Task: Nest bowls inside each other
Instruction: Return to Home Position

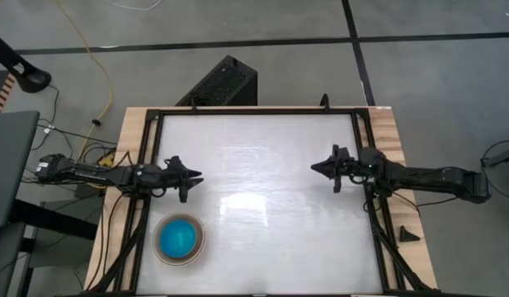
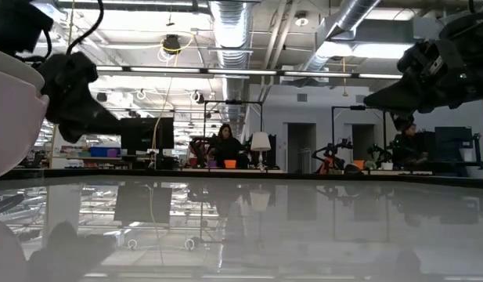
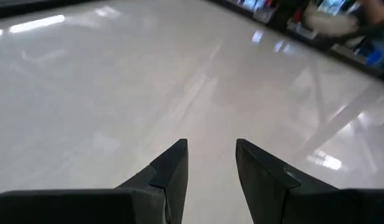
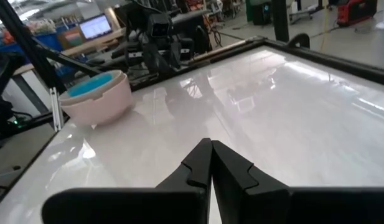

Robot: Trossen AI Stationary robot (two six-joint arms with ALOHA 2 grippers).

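The bowls (image 1: 178,239) stand as one nested stack near the table's front left corner, base on the table. The outer one is pale with a cream-pink wall (image 4: 101,102), and a blue bowl (image 4: 92,84) shows inside it. The stack's pale wall (image 2: 10,117) fills the left edge of the low view. My left gripper (image 1: 196,177) hovers open above the table, just beyond the stack, with nothing between its fingers (image 3: 173,165). My right gripper (image 1: 314,167) hovers shut over the table's right half, pointing toward the left.
A black rail frame (image 1: 147,165) borders the white tabletop. A black box (image 1: 225,82) sits on the floor beyond the far edge. A small black wedge (image 1: 408,234) lies on the wooden border at the right. A person (image 2: 224,145) sits in the room behind.
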